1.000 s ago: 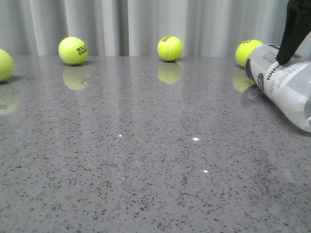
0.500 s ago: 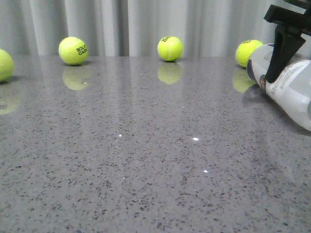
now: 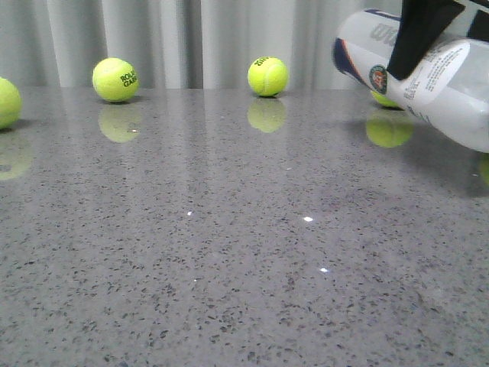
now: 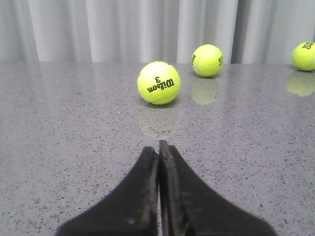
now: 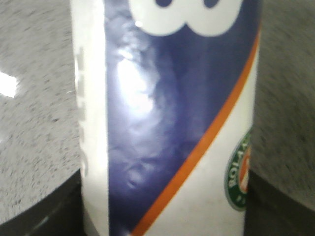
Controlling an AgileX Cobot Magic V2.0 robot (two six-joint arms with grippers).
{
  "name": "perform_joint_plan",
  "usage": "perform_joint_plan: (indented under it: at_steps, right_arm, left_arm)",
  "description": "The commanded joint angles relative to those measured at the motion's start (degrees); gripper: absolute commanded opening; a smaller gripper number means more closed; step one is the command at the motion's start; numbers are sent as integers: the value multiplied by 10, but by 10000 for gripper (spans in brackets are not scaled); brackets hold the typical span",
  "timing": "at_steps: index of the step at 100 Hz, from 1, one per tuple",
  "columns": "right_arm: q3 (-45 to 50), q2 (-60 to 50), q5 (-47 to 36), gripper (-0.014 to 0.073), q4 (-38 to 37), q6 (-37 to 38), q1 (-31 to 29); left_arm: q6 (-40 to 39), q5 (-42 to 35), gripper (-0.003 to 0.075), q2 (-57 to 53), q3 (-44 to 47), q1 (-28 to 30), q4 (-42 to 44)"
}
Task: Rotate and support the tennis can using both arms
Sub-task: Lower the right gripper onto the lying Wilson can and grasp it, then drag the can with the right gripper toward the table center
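My right end effector [image 3: 419, 34] clamps the tennis can [image 3: 428, 80] clear of the desk [image 3: 229, 245] for turning; my left end effector [image 4: 159, 152] (fingers pressed together, empty) waits to support it.

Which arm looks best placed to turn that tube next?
The right: its tool already grips the tennis can, lifted off the table. The left tool is shut and sits near a ball instead.

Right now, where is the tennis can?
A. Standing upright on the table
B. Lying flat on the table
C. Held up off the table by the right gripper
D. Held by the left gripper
C: the tennis can hangs tilted above the table, clamped by the right gripper; the left gripper is shut on nothing.
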Motion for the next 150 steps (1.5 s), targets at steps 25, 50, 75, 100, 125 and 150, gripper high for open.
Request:
perform_joint_plan:
  at_steps: [25,50,75,100,125,150]
  right_arm:
    - [-72,10,10,270,13,-324,93]
    - [-72,11,-21,270,13,-551,136]
    - [-72,21,-25,270,13,-604,139]
    - [-72,57,-10,270,15,-604,139]
    - [-72,70,-11,270,19,-604,139]
    - [-72,70,-12,270,19,-604,139]
  left_arm:
    - [-2,-44,-21,-21,27,0,-1]
    - [-2,-44,-21,-21,27,0,-1]
    - [-2,-44,-21,-21,27,0,-1]
    - [-2,-44,-21,-21,27,0,-1]
    - [-2,-44,-21,-21,27,0,-1]
    - [-2,-44,-21,-21,27,0,-1]
